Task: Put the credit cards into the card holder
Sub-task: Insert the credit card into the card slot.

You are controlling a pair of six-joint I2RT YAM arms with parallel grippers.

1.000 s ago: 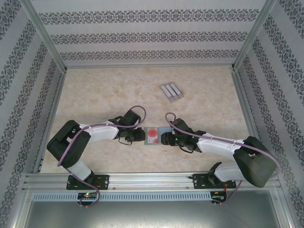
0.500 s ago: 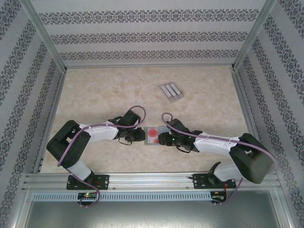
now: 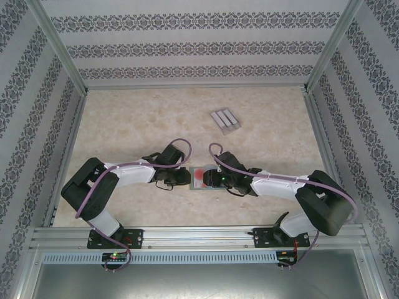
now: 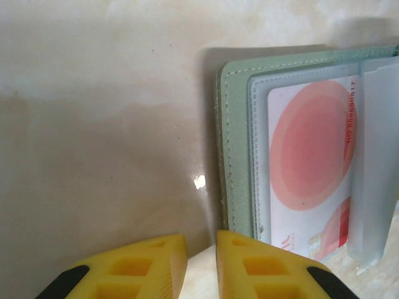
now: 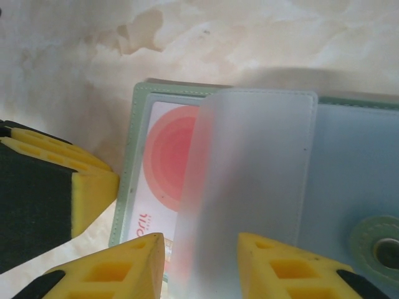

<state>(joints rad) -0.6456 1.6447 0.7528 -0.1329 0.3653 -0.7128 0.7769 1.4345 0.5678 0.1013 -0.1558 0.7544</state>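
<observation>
Card holder (image 4: 232, 143) is laid open, a red-circled credit card (image 4: 308, 162) tucked inside. Left gripper (image 4: 201, 249) is set narrow and empty beside its edge. The right gripper (image 5: 201, 249) is placed astride the clear sleeve (image 5: 255, 162), but whether it's gripped can't be told.

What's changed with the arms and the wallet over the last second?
The right gripper slid left over the open card holder; its jaws now stand either side of a clear sleeve. The left gripper stayed at the holder's left edge. The red card and ribbed stand did not move.
</observation>
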